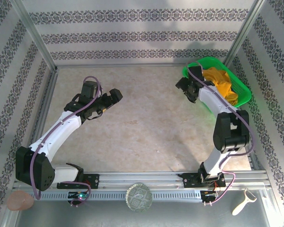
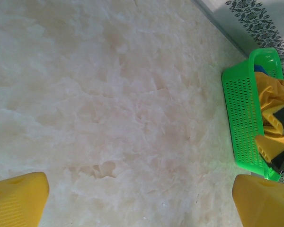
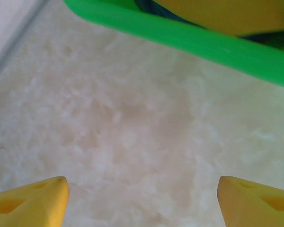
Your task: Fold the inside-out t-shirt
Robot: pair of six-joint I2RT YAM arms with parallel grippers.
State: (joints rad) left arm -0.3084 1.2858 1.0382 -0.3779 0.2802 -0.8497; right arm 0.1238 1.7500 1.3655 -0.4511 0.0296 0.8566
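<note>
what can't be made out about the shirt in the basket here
- t-shirt, top view: bunched in the green basket, partly under the right arm; label and print hidden.
- dark blue cloth, right wrist view: blurred, cut off by the top edge.

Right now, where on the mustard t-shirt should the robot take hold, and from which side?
Grip the bunched fold at the top of the t-shirt, piled in the green basket. Come from above with the right tool, which is open beside it: the basket walls probably block sideways approach.
</note>
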